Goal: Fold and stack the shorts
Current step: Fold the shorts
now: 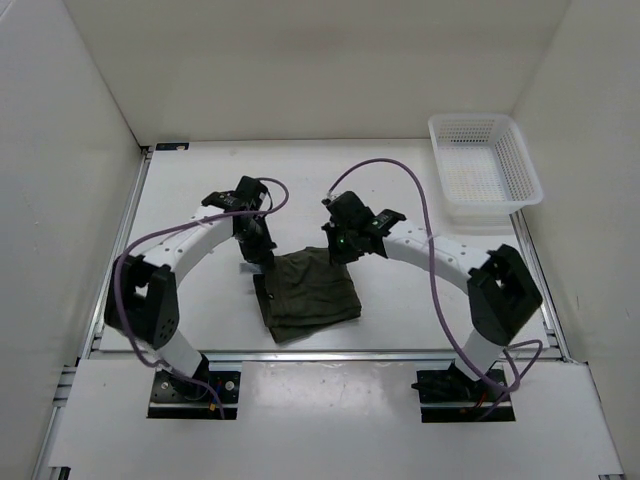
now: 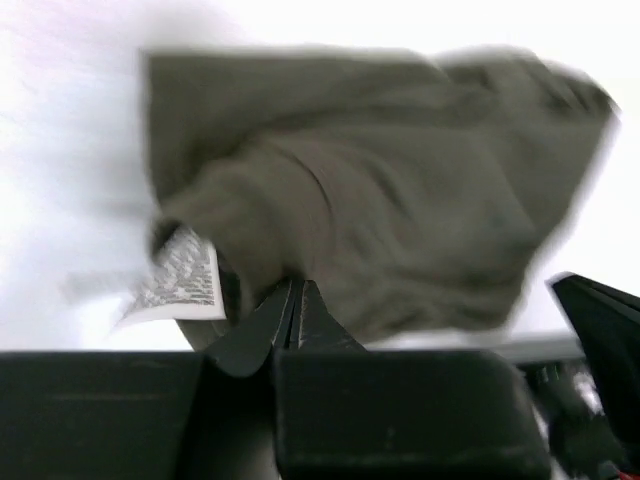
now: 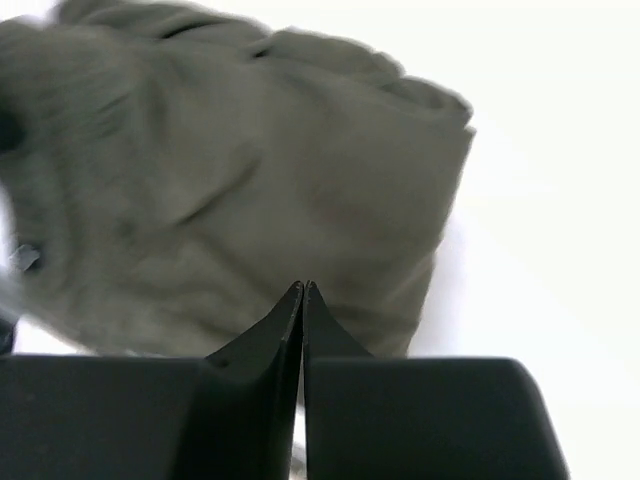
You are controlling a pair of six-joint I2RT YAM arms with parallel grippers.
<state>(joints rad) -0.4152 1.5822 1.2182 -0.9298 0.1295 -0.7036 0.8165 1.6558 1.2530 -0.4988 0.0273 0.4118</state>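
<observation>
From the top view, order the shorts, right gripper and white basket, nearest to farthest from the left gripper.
1. shorts, beside the left gripper, centre.
2. right gripper, over the shorts' far edge.
3. white basket, back right corner.

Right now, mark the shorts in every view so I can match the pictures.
Top external: shorts lie as a folded bundle, low centre, between the two arms.
Left wrist: shorts fill the upper middle, blurred, with a white label at their lower left.
Right wrist: shorts cover the upper left and centre.
Shared landmark: the white table around the cloth, seen in all three views.
</observation>
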